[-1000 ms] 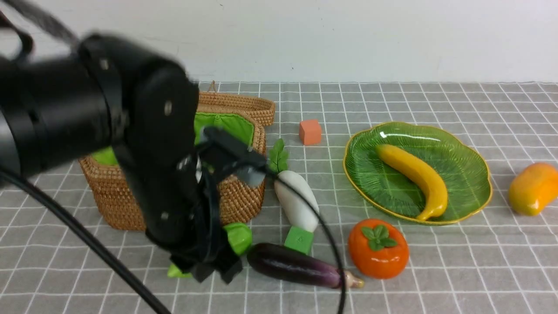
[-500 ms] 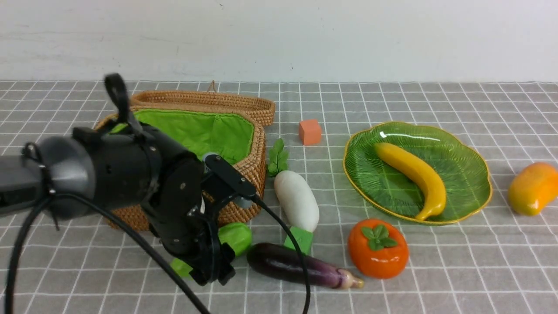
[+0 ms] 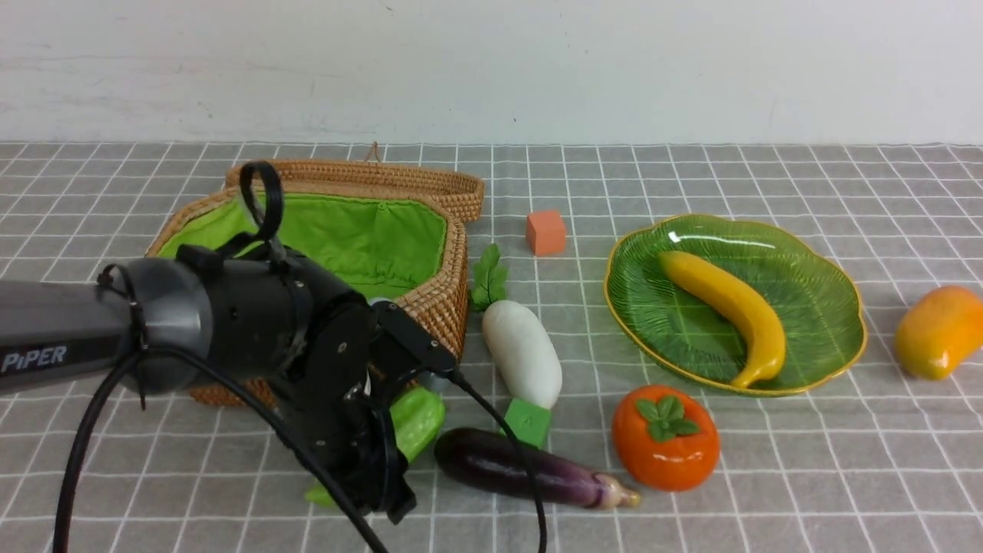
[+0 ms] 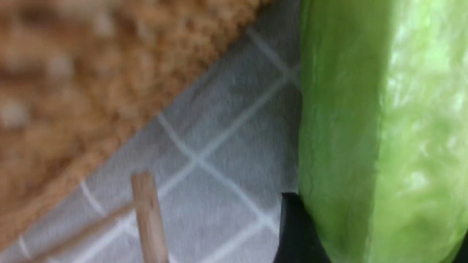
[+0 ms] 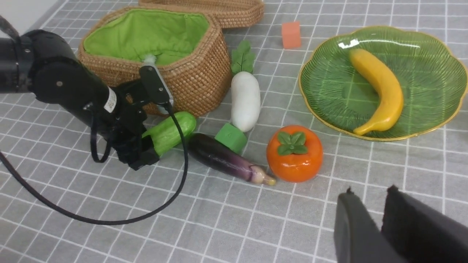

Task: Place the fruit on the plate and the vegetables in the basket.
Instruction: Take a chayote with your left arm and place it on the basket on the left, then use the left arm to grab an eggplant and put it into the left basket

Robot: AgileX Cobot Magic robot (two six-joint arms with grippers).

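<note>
My left gripper (image 3: 376, 484) is down on the cloth in front of the basket (image 3: 439, 296), shut on the near end of the light green gourd (image 3: 417, 418). The gourd fills the left wrist view (image 4: 384, 128) between the jaws. The white radish (image 3: 524, 353) and the purple eggplant (image 3: 514, 466) lie right of it. The banana (image 3: 729, 307) lies on the green plate (image 3: 818, 307). The persimmon (image 3: 666, 438) sits in front of the plate and the mango (image 3: 938, 332) to its right. My right gripper (image 5: 370, 191) hangs shut and empty over the cloth near the persimmon.
An orange cube (image 3: 546, 232) sits behind the radish. A green cube (image 3: 527, 421) touches the radish's near end, beside the eggplant. The basket's lid (image 3: 430, 184) lies open behind it. The left arm's cable (image 3: 499, 438) hangs over the eggplant.
My left arm has swung down and away from the camera, uncovering the basket. Its gripper has settled lower onto the gourd's near end. The gourd has turned a little; nothing else has moved.
</note>
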